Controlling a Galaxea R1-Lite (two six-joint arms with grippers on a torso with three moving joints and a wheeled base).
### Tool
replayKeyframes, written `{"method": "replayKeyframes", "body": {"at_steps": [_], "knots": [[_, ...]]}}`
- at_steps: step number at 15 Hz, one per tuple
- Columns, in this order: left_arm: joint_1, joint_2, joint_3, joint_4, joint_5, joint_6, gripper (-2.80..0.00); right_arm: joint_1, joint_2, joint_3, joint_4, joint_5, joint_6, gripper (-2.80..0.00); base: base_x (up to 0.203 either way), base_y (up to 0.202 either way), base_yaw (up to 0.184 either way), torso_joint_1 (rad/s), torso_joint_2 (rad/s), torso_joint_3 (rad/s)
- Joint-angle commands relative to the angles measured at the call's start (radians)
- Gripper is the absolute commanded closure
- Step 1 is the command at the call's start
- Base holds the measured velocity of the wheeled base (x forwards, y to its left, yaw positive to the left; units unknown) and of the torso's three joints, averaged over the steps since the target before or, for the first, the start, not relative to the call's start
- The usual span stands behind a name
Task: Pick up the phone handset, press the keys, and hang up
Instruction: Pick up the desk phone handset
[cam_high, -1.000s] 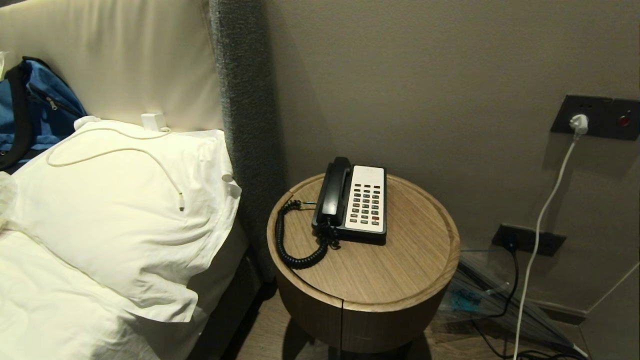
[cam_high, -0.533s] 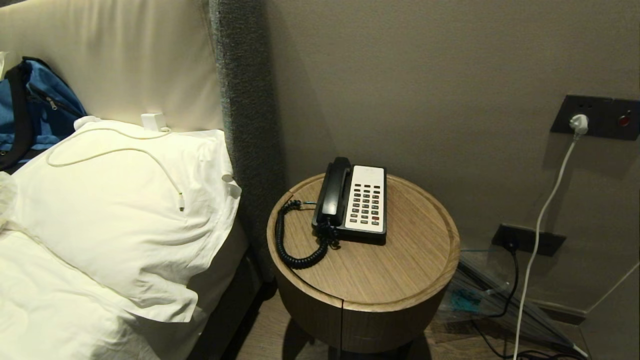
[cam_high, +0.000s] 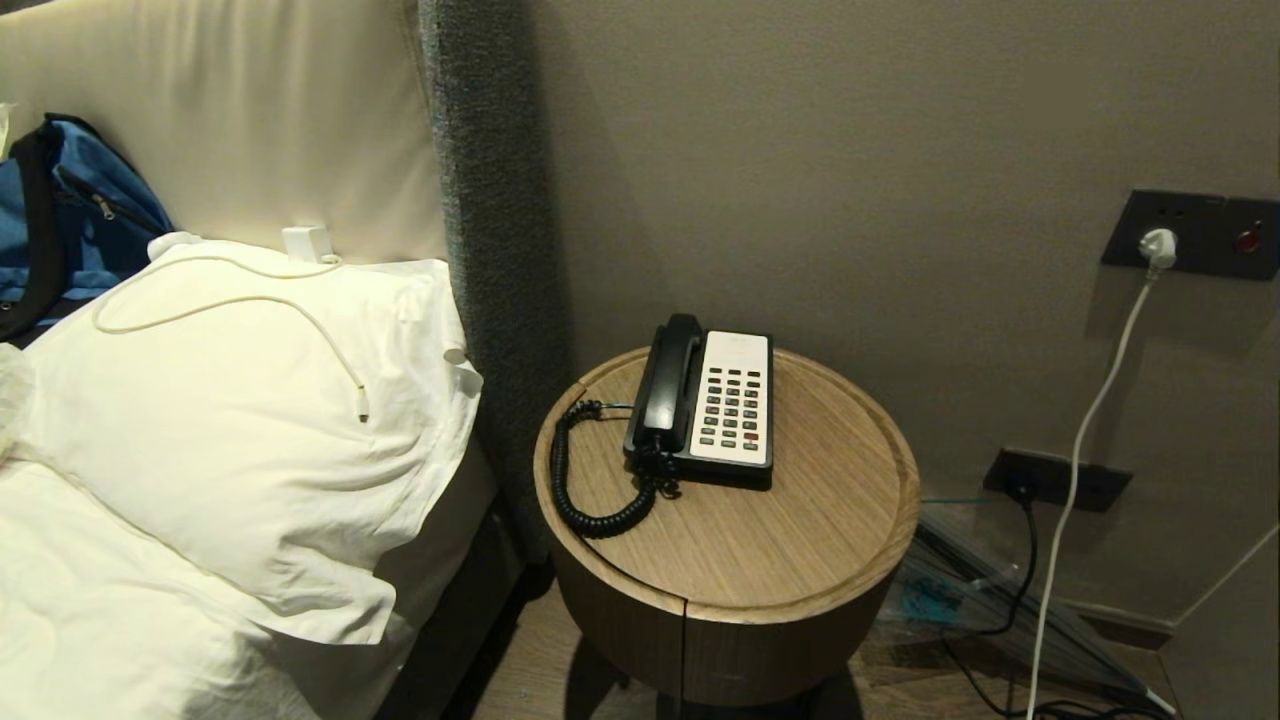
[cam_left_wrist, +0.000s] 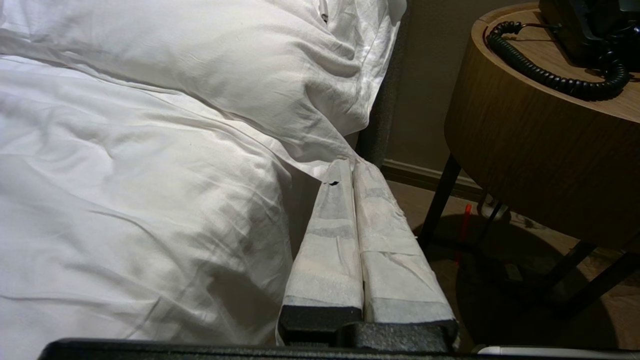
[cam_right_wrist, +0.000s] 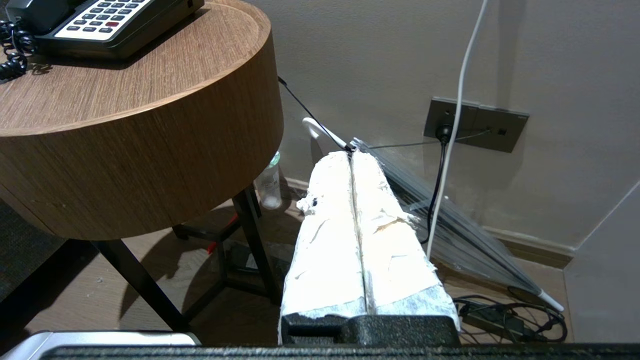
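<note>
- The left gripper (cam_left_wrist: 351, 165) is held low beside the bed, jaws pressed together, empty.
- The right gripper (cam_right_wrist: 351, 154) is likewise closed, below the round side table (cam_high: 800, 590).
- Above and beyond both, the phone handset (cam_high: 665, 385) is cradled left of the keys (cam_high: 732, 405).

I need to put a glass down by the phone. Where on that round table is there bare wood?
The round wooden side table is bare along its near edge and right of the black-and-cream desk phone. The left side is crowded by the black coiled cord.
</note>
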Motion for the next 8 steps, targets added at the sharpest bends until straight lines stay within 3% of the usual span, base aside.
{"method": "replayKeyframes", "body": {"at_steps": [1,4,8], "knots": [[0.0,0.002,0.002,0.0,0.001,0.0,0.0,0.0,-0.002,0.0,0.0,0.001,0.0,0.0,0.0,0.0,0.0,0.0,0.0,0.0],[0.0,0.002,0.001,0.001,0.001,0.0,0.0,0.0,-0.001,0.0,0.0,0.001,0.0,0.0,0.0,0.0,0.0,0.003,0.0,-0.047],[0.0,0.003,0.0,0.002,0.001,0.0,0.0,0.0,-0.002,0.0,0.0,0.001,0.0,0.0,0.0,0.0,0.0,0.004,0.0,-0.191]]}}
